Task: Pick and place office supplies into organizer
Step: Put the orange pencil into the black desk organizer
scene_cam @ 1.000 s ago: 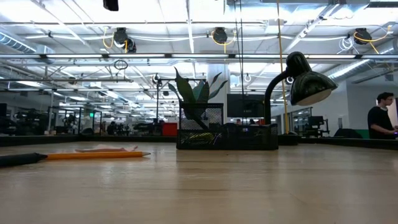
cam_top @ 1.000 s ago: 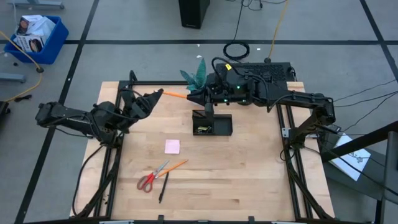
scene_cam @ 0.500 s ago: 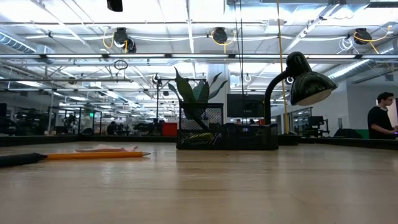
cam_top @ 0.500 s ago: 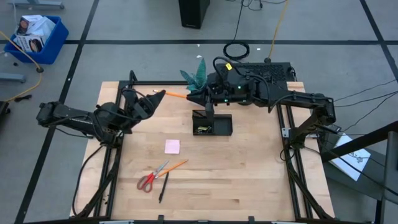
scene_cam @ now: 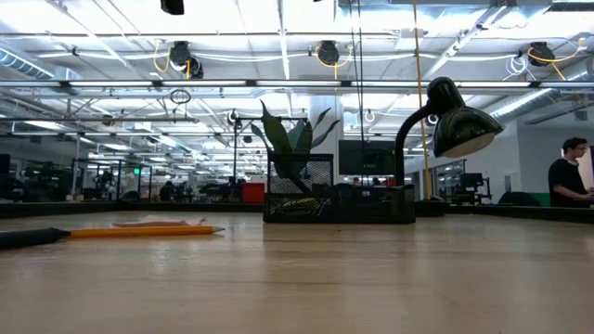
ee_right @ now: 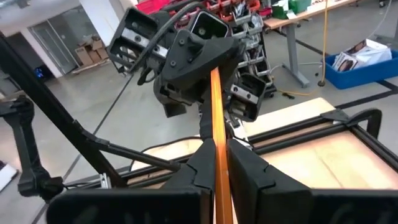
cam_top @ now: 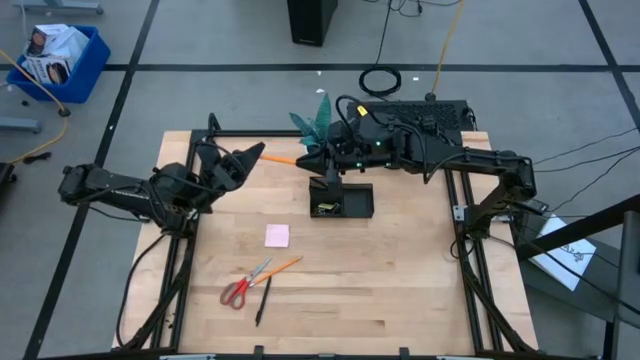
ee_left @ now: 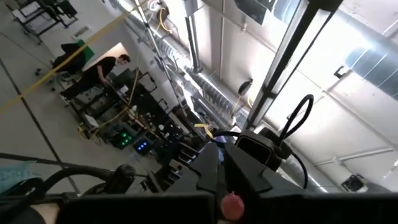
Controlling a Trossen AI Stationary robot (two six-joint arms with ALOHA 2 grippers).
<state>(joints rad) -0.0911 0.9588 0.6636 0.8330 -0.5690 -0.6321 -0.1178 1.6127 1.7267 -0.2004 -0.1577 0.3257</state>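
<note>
Risk we see: long orange pencil (cam_top: 281, 155) clamped by both the right gripper (cam_top: 312, 158) & the left gripper (cam_top: 256, 153), so pulling apart w/o release could snap or drop it short of the black mesh organizer (cam_top: 341, 200).

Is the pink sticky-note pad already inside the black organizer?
No, in the high view the pink sticky-note pad lies on the bare wooden table, apart from the organizer and nearer the front edge.
</note>
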